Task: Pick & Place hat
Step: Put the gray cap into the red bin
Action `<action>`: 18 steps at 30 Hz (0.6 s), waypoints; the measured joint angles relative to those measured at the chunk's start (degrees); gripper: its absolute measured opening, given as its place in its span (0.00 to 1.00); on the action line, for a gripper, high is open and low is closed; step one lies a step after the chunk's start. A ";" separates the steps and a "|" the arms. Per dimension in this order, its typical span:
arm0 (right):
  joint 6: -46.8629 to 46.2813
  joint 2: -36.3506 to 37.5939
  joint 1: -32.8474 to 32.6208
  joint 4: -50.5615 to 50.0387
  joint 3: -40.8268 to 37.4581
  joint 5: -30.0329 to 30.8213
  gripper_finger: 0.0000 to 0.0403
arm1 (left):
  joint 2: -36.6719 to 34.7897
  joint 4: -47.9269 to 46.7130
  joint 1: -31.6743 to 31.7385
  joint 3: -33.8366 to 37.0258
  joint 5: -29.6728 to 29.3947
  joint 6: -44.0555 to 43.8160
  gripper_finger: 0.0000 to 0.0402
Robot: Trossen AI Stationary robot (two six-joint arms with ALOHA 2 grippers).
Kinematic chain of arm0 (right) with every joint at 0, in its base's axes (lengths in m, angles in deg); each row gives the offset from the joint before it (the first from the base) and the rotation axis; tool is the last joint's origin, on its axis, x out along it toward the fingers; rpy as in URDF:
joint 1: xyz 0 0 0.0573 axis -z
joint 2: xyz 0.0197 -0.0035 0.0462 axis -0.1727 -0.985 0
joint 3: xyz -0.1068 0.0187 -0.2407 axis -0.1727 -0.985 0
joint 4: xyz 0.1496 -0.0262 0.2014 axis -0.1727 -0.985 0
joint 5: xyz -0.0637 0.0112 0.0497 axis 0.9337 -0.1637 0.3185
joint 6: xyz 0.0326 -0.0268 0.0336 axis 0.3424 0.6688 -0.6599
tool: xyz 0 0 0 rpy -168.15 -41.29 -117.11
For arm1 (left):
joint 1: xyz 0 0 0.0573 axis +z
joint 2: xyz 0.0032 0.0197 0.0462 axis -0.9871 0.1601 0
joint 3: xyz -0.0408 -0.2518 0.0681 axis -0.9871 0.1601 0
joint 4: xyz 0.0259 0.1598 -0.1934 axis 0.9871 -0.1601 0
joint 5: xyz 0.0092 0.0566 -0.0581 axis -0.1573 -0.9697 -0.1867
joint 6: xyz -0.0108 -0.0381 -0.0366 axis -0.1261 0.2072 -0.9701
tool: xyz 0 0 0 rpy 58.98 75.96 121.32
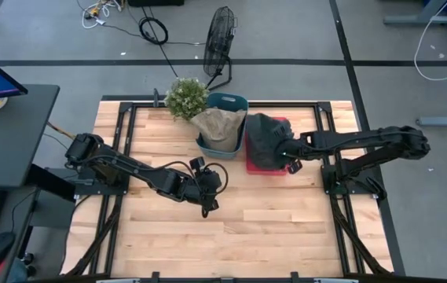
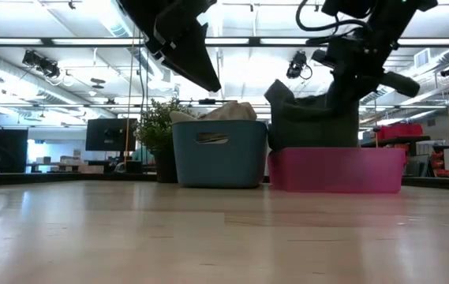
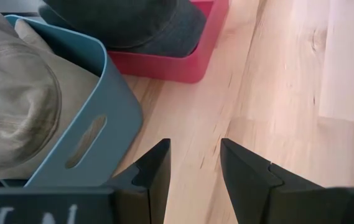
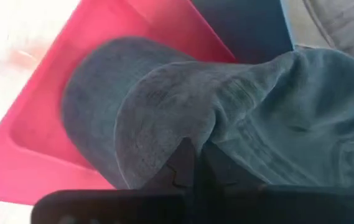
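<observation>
A dark grey hat sits in the red bin; the low view shows the dark hat standing above the bin's pink wall. A tan hat lies in the teal bin. My right gripper is shut on the dark hat over the red bin. My left gripper is open, hovering above the bare table near the teal bin's near corner, touching nothing. My right gripper pinches a fold of the dark hat's cloth between its two fingers, coming steeply down from the table's right. The hat bunches around the fingers, and its lower part rests inside the red bin.
A potted plant stands at the far edge beside the teal bin. A floor fan stands beyond the table. The wooden table spreads out toward the near edge. A desk with a monitor sits to the left.
</observation>
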 joint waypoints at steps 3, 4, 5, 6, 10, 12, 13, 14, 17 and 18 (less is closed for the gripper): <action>-0.85 0.02 0.05 -0.60 0.00 -1.54 0.01 | 0.00 -0.31 0.00 0.00 0.00 -0.02 0.35; -1.57 0.01 0.31 -1.35 0.00 -3.54 0.01 | 0.00 -0.32 0.00 0.00 0.00 -0.01 0.35; -2.27 -0.22 0.53 -2.24 0.00 -5.78 0.01 | 0.00 -0.32 0.00 0.00 0.00 -0.01 0.35; -3.41 -0.50 0.80 -2.73 0.00 -8.14 0.01 | 0.00 -0.34 0.00 0.00 0.00 0.00 0.35; -4.62 -0.67 2.12 -2.98 -1.60 -16.56 0.01 | 0.00 -0.78 0.00 0.00 0.00 -0.02 0.35; -3.24 -0.70 2.43 -3.16 -2.57 -18.31 0.01 | 0.00 -0.75 0.00 0.00 0.00 -0.02 0.35; -3.26 -0.68 2.49 -3.12 -2.98 -18.32 0.02 | 0.00 -0.75 0.00 0.00 0.00 -0.02 0.35; -3.84 -0.70 2.49 -3.04 -3.31 -17.71 0.03 | 0.00 -0.75 0.00 0.00 0.00 -0.02 0.35; -8.73 -0.70 2.50 -2.90 -3.67 -12.76 0.09 | 0.00 -1.35 0.00 0.00 0.00 -0.02 0.35; -10.68 -0.70 2.52 -2.93 -3.67 -11.02 0.12 | 0.00 -1.53 0.00 0.02 0.02 -0.05 0.35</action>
